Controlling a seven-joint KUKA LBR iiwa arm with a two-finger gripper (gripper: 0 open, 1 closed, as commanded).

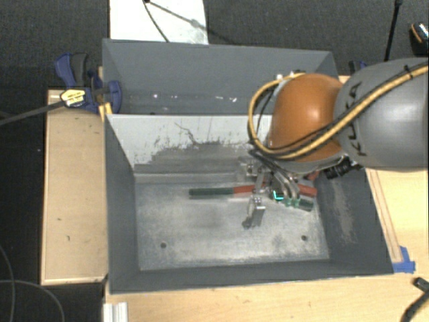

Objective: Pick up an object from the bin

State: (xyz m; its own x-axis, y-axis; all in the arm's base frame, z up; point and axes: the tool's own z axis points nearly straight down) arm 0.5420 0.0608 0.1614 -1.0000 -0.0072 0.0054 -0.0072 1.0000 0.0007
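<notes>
My gripper (253,215) hangs low over the bin floor, right of the middle, beneath the arm's orange dome. Just behind it and to its left lies a long thin stick-like thing (213,193), dark green along most of its length with a red-orange stretch at its right end, which runs in under the gripper body. On the gripper's right, a small red and green thing (305,197) pokes out from under the wrist; most of it is hidden. I see nothing held in the gripper.
The arm and its dome cover the bin's right rear part. Bare scuffed floor spreads to the left and front of the gripper. The sloped bin walls rise on all sides.
</notes>
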